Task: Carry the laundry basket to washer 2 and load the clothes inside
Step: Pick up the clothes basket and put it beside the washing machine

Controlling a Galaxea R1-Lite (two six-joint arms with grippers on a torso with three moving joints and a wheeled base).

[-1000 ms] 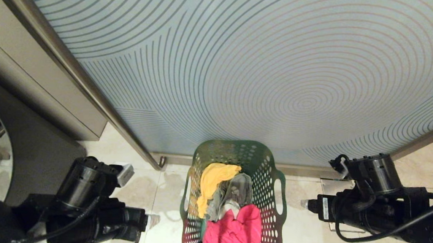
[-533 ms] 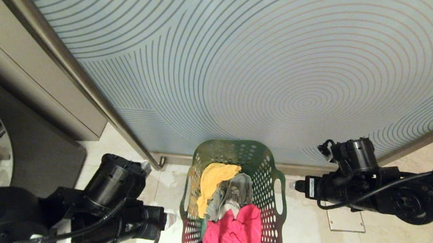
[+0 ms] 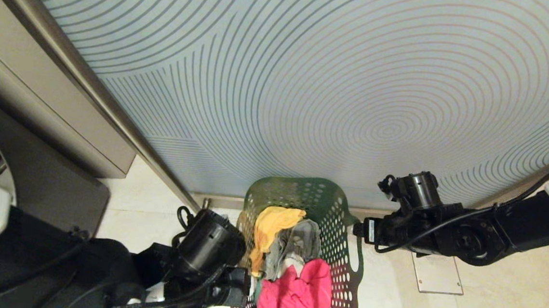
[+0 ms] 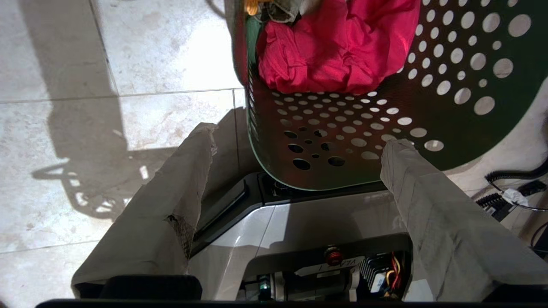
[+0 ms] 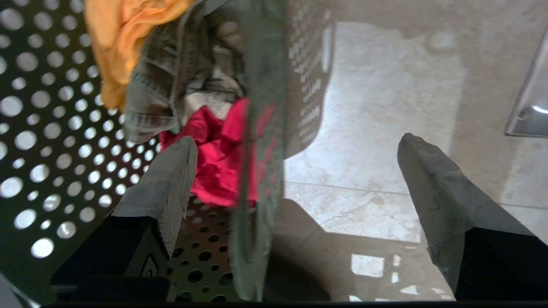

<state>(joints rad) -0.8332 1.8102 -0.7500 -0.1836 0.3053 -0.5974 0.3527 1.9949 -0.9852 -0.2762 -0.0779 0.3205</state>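
The green laundry basket [image 3: 334,201] stands on the floor at the lower middle of the head view. In it lie the clothes: a yellow piece [image 3: 269,226], a grey piece [image 3: 297,247] and a pink-red piece [image 3: 298,291]. My left gripper [image 4: 299,137] is open beside the basket's left side, with the basket's near corner [image 4: 342,128] ahead of its fingers. My right gripper [image 5: 297,141] is open astride the basket's right rim [image 5: 261,128], one finger inside over the pink-red piece [image 5: 218,154], the other over the floor. A dark grey washer [image 3: 35,190] shows at the left edge; no number is visible.
A frosted glass panel [image 3: 357,82] with curved lines rises right behind the basket, framed by a metal post [image 3: 113,113]. A metal floor plate [image 3: 437,274] lies under my right arm. My own base [image 4: 321,222] sits close against the basket's near side.
Both arms have swung inward to the basket. The left wrist has come right up to its left rim. The right gripper has moved left to its right rim.
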